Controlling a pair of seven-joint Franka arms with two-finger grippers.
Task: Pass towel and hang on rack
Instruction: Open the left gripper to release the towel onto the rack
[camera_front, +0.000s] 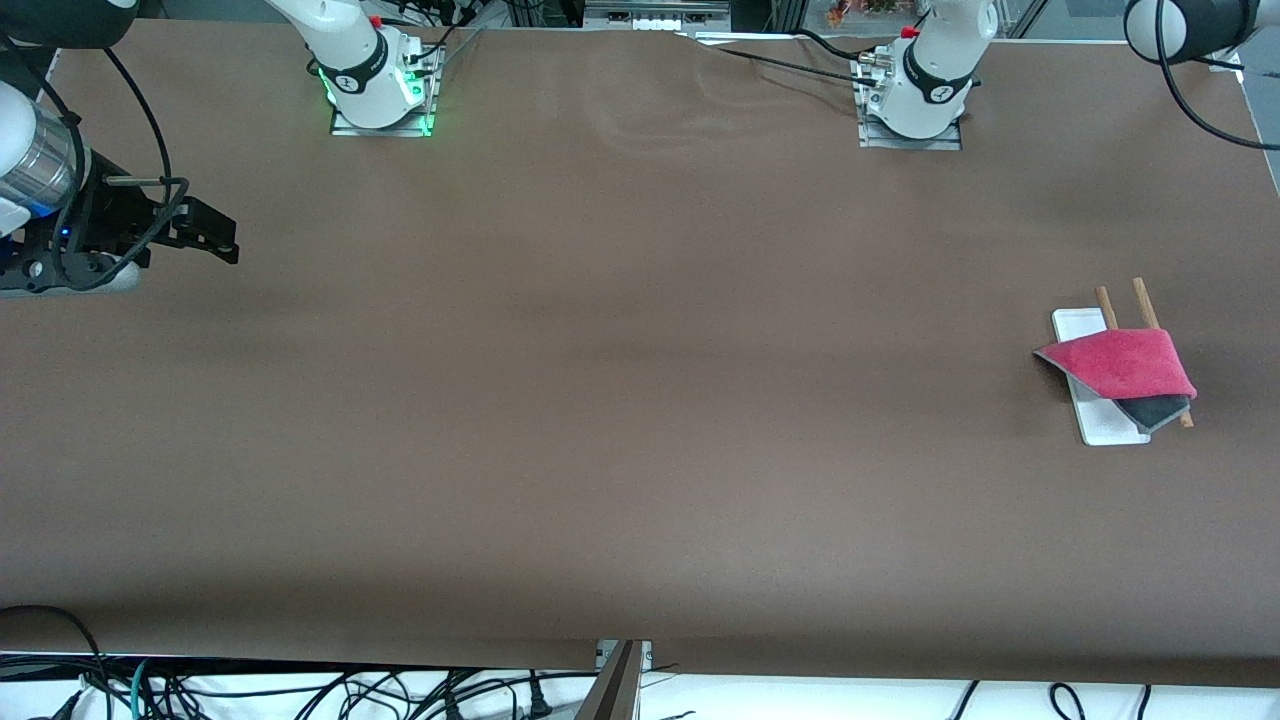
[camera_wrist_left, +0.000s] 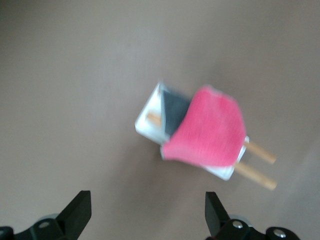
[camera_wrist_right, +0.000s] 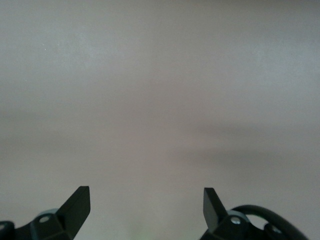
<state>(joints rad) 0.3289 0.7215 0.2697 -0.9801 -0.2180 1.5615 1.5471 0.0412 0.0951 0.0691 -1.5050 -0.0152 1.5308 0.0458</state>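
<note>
Right arm: reaches from its base out to its own end of the table, wrist and black cabling high over the surface, waiting.
Right gripper (camera_front: 215, 240): fingers spread wide, nothing between them; dark fingertips (camera_wrist_right: 80, 202) well apart in the right wrist view.
Left arm: base and a raised upper link in the front view.
Left gripper (camera_wrist_left: 147, 212): up in the air, fingers spread wide, empty.
</note>
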